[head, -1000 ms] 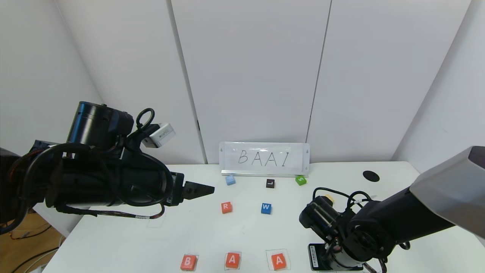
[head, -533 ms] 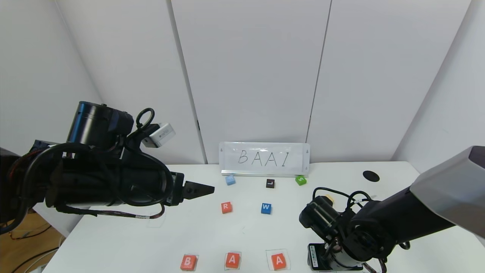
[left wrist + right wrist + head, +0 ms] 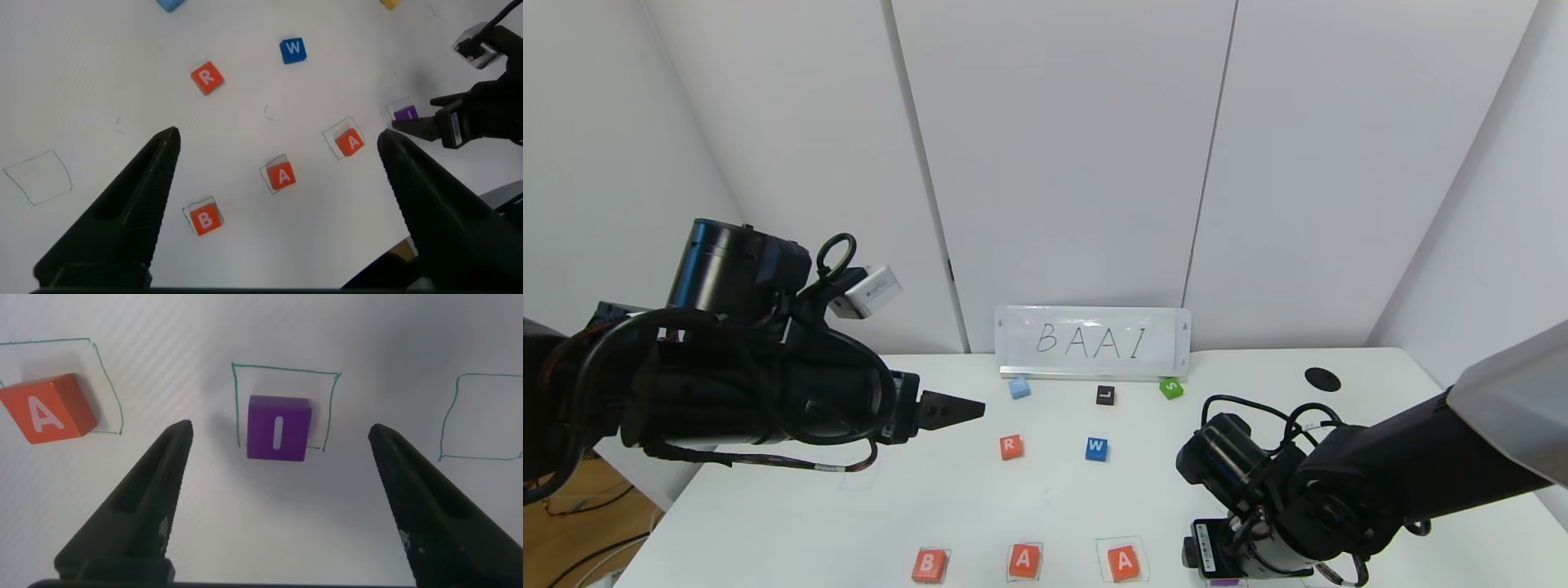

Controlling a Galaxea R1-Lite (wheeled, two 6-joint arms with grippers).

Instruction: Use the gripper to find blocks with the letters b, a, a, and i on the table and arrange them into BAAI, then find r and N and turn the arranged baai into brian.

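On the white table (image 3: 768,523), near the front edge, the orange-red blocks B (image 3: 929,564), A (image 3: 1024,560) and A (image 3: 1123,562) stand in a row in green squares. The purple I block (image 3: 278,427) sits in the square beside the second A (image 3: 47,408). My right gripper (image 3: 279,426) is open just above the I block, one finger on each side, not touching it. The orange-red R block (image 3: 1010,446) lies mid-table beside the blue W block (image 3: 1096,448). My left gripper (image 3: 952,410) is open and empty, held high over the table's left; its view shows the row B (image 3: 203,219), A (image 3: 282,175), A (image 3: 351,142).
A BAAI sign (image 3: 1092,341) stands at the back, with a light blue block (image 3: 1018,388), a dark L block (image 3: 1104,395) and a green S block (image 3: 1170,388) before it. An empty green square (image 3: 482,416) lies beyond the I. A black spot (image 3: 1322,378) is at the back right.
My right arm has risen slightly, and a sliver of the purple block now shows beneath it. My left arm has not moved.
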